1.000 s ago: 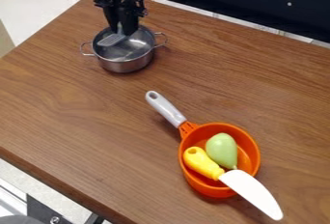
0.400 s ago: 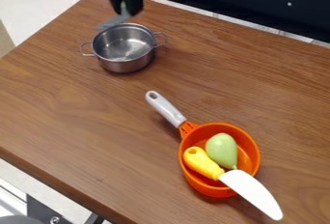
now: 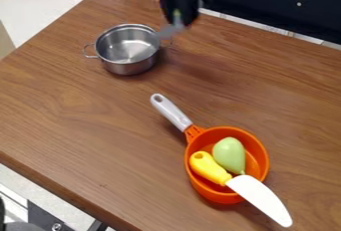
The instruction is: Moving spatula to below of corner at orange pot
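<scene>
At the top of the view, my gripper [image 3: 178, 20] is above the table, just right of the metal pot. It is shut on the grey spatula [image 3: 171, 30], whose blade hangs down and leftward, overlapping the pot's right rim in the view. Lower right stands the orange pot [image 3: 193, 177], its grey handle [image 3: 172, 113] pointing to the upper left. Inside it lie a green pear-shaped toy [image 3: 229, 154] and the yellow handle of a knife [image 3: 208, 167], whose white blade [image 3: 263, 199] sticks out over the lower right rim.
A metal pot [image 3: 128, 68] with two loop handles stands at the upper left of the wooden table [image 3: 86, 120]. Behind the table's far edge runs a dark panel [image 3: 266, 6]. The near left table edge slants down to the bottom.
My gripper has risen with the spatula out of the metal pot and moved to the right. Both pots and the things in the orange one have stayed put.
</scene>
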{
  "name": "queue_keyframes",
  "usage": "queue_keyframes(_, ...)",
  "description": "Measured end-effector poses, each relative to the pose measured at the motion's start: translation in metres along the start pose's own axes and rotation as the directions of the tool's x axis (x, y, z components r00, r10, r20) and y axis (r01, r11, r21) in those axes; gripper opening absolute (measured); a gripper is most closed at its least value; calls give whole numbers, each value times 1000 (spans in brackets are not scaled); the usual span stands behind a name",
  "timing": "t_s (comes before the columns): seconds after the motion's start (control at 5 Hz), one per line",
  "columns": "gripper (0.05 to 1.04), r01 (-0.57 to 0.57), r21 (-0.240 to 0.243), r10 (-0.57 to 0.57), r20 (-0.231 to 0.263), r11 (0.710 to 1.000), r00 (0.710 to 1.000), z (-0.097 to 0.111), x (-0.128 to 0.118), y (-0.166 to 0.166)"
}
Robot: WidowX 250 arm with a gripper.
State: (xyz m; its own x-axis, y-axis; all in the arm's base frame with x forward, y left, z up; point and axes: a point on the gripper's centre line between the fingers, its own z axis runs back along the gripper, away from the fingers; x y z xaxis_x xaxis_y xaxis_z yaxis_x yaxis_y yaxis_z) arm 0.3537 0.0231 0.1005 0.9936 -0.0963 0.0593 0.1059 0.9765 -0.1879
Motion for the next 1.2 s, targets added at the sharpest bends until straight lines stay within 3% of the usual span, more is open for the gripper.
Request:
queue_keyframes(0.2, 308, 31, 11, -31, -16, 999, 999, -10, -6, -20)
queue_keyframes(0.4, 308, 68, 54, -68, -11, 996, 998, -21, -17, -29)
queue_keyframes(0.8, 308, 114, 137, -113, -12, 984, 994, -49, -31, -29)
queue_keyframes(1.0, 308, 117, 164, -119, 7, 979, 993, -53, -27, -26)
queue_keyframes(1.2, 308, 120, 188, -118, -18, 975, 993, -67, -28, -23)
